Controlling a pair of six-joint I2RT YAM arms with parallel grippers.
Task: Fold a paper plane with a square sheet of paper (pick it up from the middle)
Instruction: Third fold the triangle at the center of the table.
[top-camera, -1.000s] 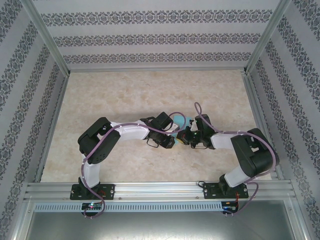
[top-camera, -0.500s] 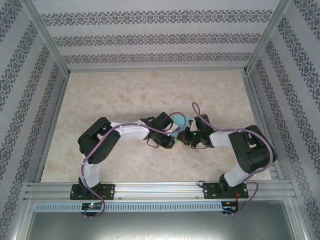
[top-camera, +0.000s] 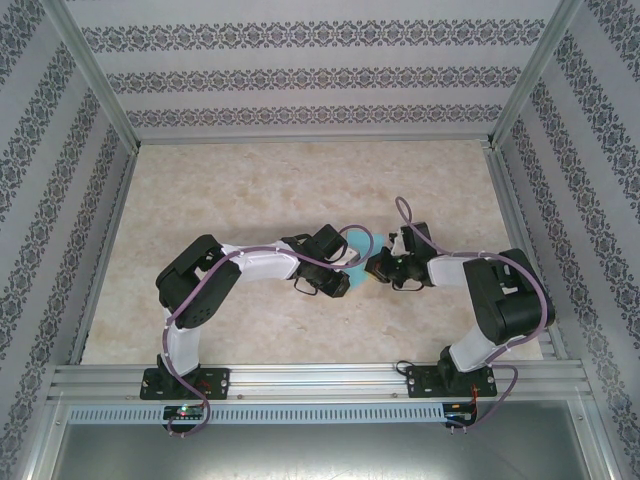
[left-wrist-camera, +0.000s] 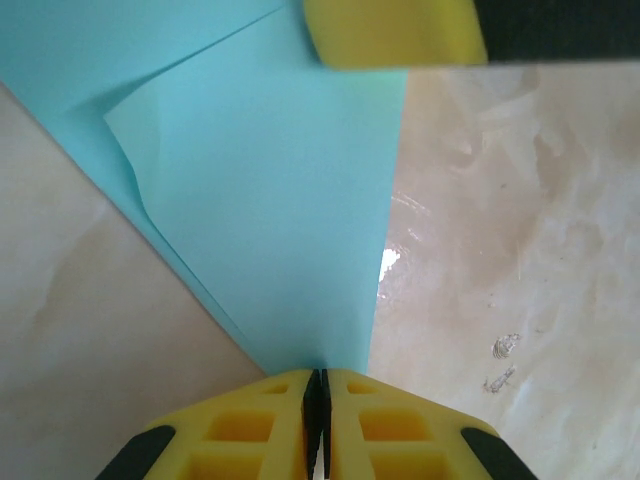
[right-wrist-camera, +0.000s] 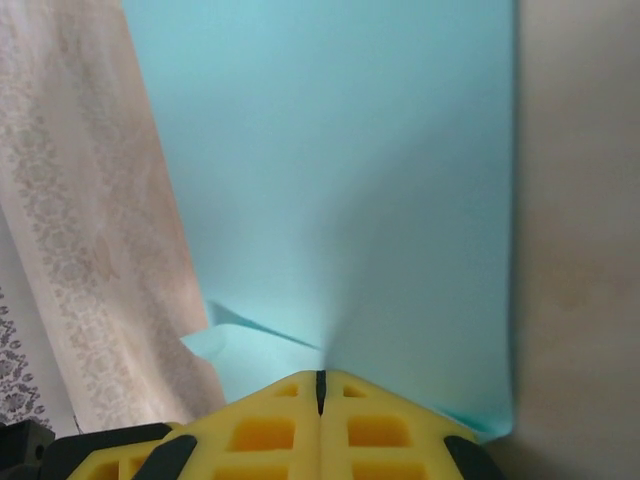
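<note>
Top view, paper: the turquoise sheet of paper (top-camera: 357, 243) is near the middle of the desk (top-camera: 250, 190), a little toward 3 o'clock, between both wrists.
Left wrist view, jaws: the left jaws at 6 o'clock are pinching a narrow folded end of the sheet (left-wrist-camera: 270, 200); a creased flap is toward 10 o'clock.
Right wrist view, jaws: the right jaws at 6 o'clock are shut and sliding over the sheet (right-wrist-camera: 350, 170).

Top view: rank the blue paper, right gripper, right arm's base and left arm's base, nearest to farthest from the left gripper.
From the left gripper:
1. blue paper: pinched in it, at centre.
2. right gripper: just to its right, also on the paper.
3. right arm's base: near edge, right.
4. left arm's base: near edge, left.
</note>
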